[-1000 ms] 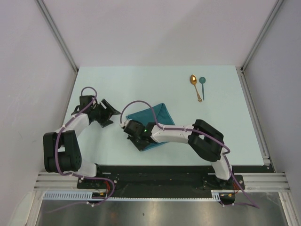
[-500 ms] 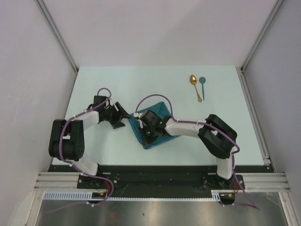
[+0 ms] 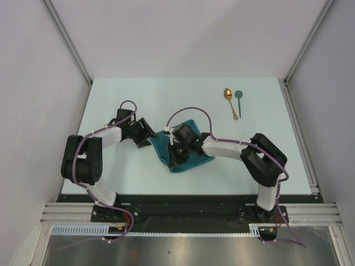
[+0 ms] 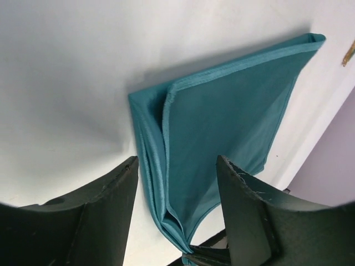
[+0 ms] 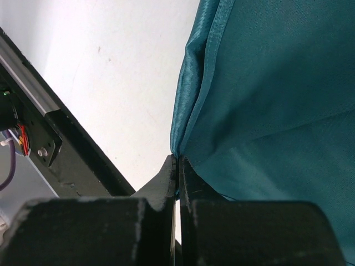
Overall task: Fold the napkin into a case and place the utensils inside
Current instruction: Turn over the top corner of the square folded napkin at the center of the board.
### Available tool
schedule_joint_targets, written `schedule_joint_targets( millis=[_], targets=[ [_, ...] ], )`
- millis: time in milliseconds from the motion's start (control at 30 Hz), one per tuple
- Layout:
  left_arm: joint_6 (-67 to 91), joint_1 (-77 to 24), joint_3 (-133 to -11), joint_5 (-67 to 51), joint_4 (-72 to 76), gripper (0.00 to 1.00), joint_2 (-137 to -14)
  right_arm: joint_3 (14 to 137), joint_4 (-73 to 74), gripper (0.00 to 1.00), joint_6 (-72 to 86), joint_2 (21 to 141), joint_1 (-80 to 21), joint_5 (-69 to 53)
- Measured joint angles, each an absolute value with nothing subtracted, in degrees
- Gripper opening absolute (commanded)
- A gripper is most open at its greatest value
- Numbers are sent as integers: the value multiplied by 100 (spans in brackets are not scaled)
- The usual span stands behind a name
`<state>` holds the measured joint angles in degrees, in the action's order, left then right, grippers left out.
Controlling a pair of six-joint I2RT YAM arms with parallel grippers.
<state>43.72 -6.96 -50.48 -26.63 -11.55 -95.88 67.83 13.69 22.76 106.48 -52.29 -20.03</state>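
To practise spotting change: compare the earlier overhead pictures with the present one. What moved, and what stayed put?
The left arm swung right, bringing its open jaws up to the left edge of the napkin. The right gripper moved only slightly, jaws shut on the napkin's corner. The gold spoon and teal spoon stayed put.

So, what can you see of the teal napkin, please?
The napkin is teal, slightly shiny cloth with stitched hems, folded into several layers. It lies on the table between the two arms, one side seemingly raised. The right gripper is shut on its folded corner; the open left gripper hangs at its left edge, no contact visible.
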Motion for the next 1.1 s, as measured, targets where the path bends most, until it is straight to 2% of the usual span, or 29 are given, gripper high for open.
schedule_joint_targets(
  millis=[233,533,967,1067,1100],
  targets=[
    [4355,-738,-5441,-2123,-1599,55,-9815,6772,1334,0,2290,10641,-5216,-2067],
    [4195,-956,-6241,-1385,-1964,56,-10243,6772,1337,0,2287,10604,-5227,-2097],
    [4219,-1439,-6646,-445,-2587,54,-10534,6772,1334,0,2287,10604,-5323,-2104],
    [4228,-1522,-6733,-204,-2689,49,-10600,6772,1332,0,2287,10604,-5330,-2104],
    [4248,-1540,-6751,-130,-2727,43,-10608,6770,1328,0,2287,10604,-5330,-2104]
  ],
)
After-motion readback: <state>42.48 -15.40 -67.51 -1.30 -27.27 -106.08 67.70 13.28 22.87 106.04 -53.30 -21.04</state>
